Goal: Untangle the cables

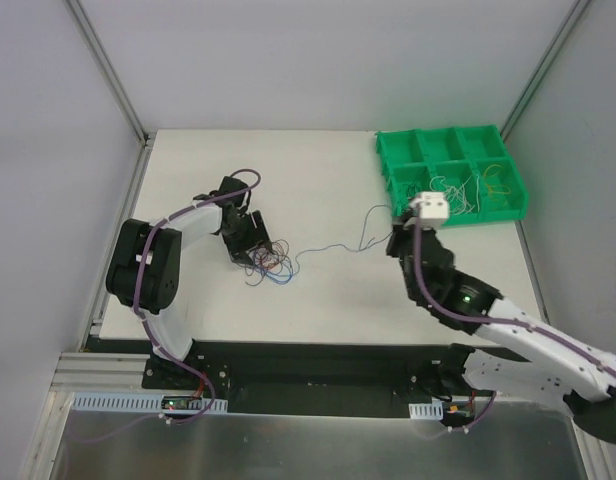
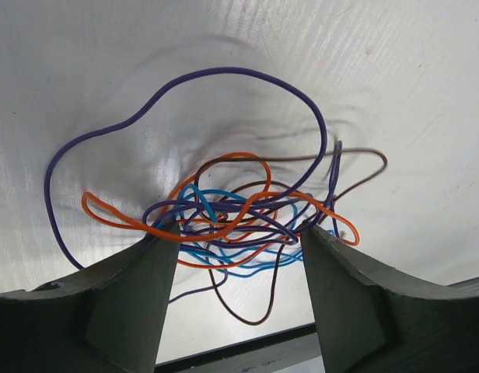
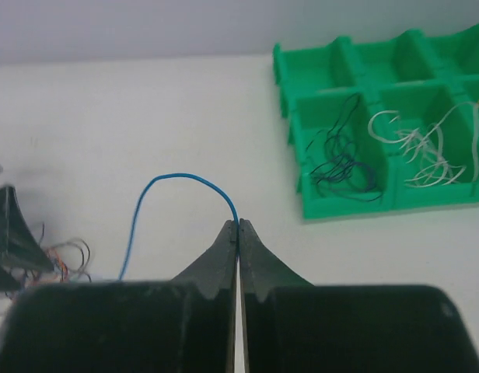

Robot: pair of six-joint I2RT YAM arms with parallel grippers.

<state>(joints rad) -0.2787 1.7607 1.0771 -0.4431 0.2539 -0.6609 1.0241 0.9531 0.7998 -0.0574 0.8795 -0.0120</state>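
Right end effector [image 3: 238, 226] is clamped on a blue cable [image 3: 185, 176]; left end effector [image 2: 238, 231], at nine o'clock, is spread over the tangle [image 2: 224, 214].

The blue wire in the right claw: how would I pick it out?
Find the green tray at the far right of the table. Just before it, the right gripper pinches a blue wire. Unlike the tangle, it is a single arching strand.

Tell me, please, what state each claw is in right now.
Left claw: open, fingers either side of the cable tangle on the table.
Right claw: closed on a blue cable.
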